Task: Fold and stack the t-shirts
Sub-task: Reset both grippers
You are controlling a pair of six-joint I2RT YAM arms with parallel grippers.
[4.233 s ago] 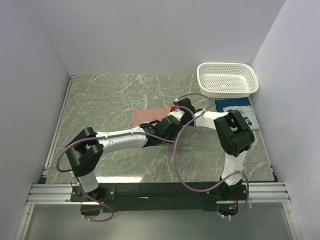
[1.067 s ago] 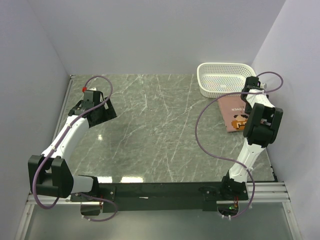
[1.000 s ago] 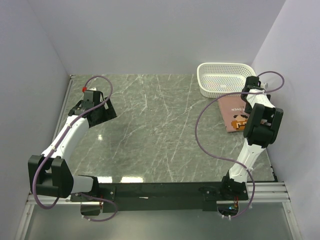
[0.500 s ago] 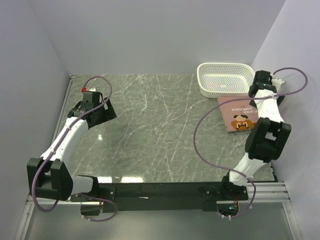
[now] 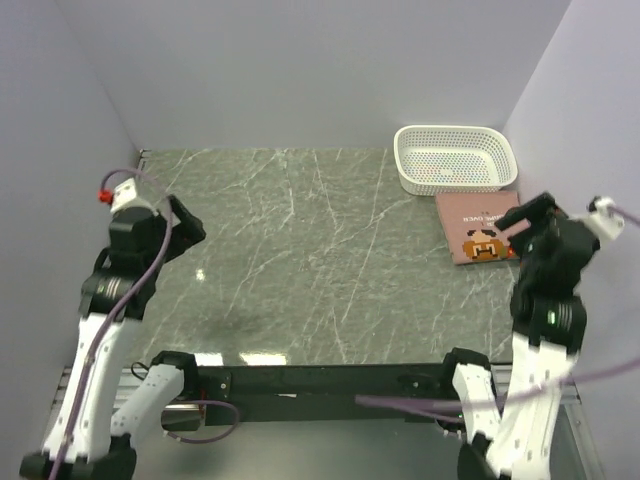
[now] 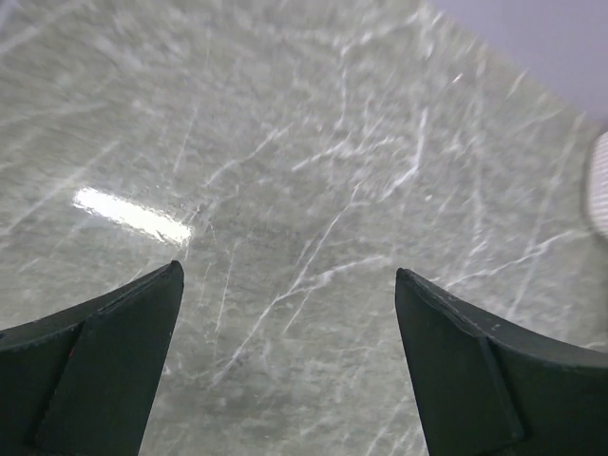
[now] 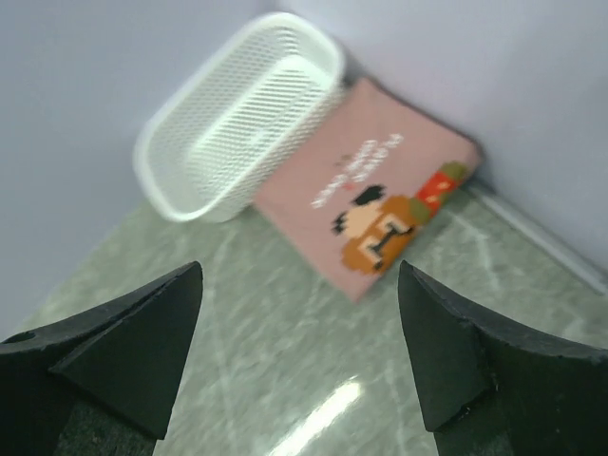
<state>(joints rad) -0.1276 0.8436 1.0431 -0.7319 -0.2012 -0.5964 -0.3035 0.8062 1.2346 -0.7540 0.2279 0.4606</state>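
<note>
Two arms over a marble counter, seen from above and from each wrist. Both arms rise from a black rail [image 5: 330, 380] at the near edge.

Left hand [image 6: 287, 274]: raised over the left side of the counter [image 5: 300, 240], fingers spread wide, nothing between them; only bare grey-green marble with white veining shows below.

Right hand [image 7: 299, 271]: raised at the right side, fingers likewise spread wide and gripping nothing, pointed toward the far right corner.

Pink tee [image 5: 478, 226]: folded to a flat rectangle, lying stacked on top of the folded blue shirt at the far right, close to the right wall [image 5: 590, 120] and well apart from both hands. Its print faces up: a pixel-art mustached face toward the near end, white text lines toward the far end.

Basket [image 5: 405, 165]: white, perforated, upright, just beyond the pink tee's far edge, in the far right corner.
</note>
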